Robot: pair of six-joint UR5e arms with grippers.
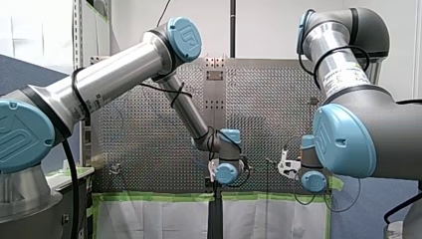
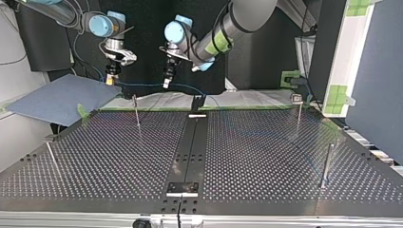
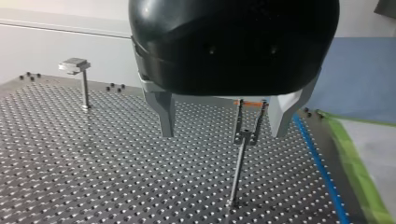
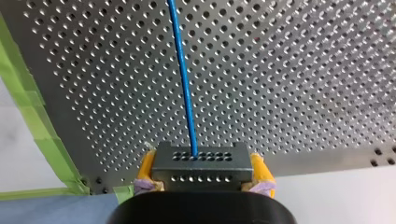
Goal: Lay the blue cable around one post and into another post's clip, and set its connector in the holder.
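Right, front view first: my left arm (image 1: 124,69) reaching in from the left to the middle of the table (image 1: 149,139), my right arm (image 1: 343,64) folded down at the right. Claws too small here to judge.

Over to the top view: my right gripper (image 2: 111,80) at the left, my left gripper (image 2: 166,84) just right of it, both hanging above the table's far edge. Between them the blue cable (image 2: 142,85), strung in the air from the right one, passing just under the left one's tips, then drooping toward the edge's middle.

Left wrist view: 2 metal fingers (image 3: 163,116) spread wide, nothing between them. Ahead, seen through the gap, a clip-topped post (image 3: 245,135); well off to one side, a flat-topped post (image 3: 77,70). Cable running past the outer side of 1 finger, beside the green tape (image 3: 359,172).

Right wrist view: 2 yellow pads (image 4: 145,168) pinching the dark connector (image 4: 201,165) from both sides, cable leading straight out of its top face over the perforated plate.
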